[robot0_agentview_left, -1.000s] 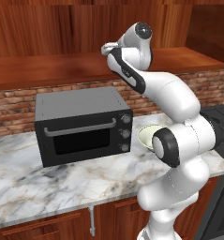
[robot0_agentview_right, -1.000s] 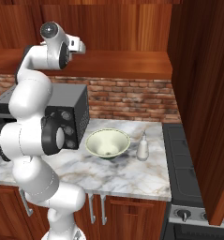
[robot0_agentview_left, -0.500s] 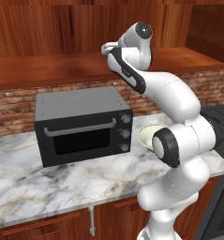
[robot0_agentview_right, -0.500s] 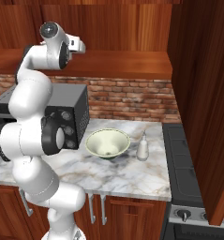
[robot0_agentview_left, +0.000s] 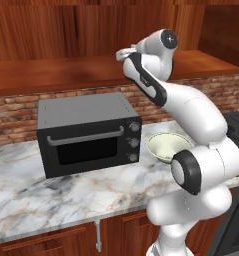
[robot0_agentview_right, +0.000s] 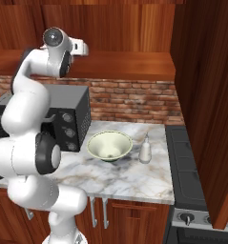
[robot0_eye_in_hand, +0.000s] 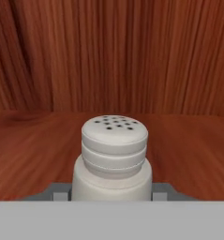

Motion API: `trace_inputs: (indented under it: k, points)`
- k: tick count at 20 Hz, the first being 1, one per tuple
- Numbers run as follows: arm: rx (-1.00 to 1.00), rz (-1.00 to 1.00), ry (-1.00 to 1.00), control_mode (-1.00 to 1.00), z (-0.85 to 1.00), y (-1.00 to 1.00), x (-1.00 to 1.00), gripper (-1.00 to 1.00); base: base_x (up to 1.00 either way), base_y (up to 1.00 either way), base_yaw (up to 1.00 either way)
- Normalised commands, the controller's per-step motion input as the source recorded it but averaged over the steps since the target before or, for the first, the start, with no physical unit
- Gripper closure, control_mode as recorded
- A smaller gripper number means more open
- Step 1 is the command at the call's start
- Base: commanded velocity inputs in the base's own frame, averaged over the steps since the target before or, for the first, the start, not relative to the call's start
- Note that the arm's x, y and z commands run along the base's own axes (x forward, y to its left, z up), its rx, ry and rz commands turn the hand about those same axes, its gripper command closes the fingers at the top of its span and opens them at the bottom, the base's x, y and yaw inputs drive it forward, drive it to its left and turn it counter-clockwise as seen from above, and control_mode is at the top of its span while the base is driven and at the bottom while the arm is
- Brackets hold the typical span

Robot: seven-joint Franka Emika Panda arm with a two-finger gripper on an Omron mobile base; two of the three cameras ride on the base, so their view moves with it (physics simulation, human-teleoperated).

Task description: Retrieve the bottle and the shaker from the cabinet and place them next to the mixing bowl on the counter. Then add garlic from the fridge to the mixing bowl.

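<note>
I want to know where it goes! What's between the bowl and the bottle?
Nothing: in the right base view, only bare marble counter separates the bowl and the bottle.

A white shaker [robot0_eye_in_hand: 114, 157] is held upright between the closed jaws at the wooden cabinet shelf [robot0_eye_in_hand: 188, 154]. Bare shelf spreads to either side of the jaws, and beyond the shaker, open room runs back to the cabinet's rear wall [robot0_eye_in_hand: 132, 51].
</note>
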Motion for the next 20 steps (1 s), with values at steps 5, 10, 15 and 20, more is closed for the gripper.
trace_inputs:
  k: [5, 10, 15, 20]
  points:
    - [-0.01, 0.07, -0.07, -1.00, 0.01, -0.14, -0.75, 1.00, 0.00, 0.00, 0.00]
    - [-0.03, 0.00, -0.14, -1.00, 0.11, 0.00, -1.00, 1.00, 0.00, 0.00, 0.00]
    - [-0.01, 0.00, -0.09, -1.00, 0.06, -0.09, -1.00, 1.00, 0.00, 0.00, 0.00]
    - [0.00, 0.00, -0.05, -1.00, 0.00, -0.42, -1.00, 1.00, 0.00, 0.00, 0.00]
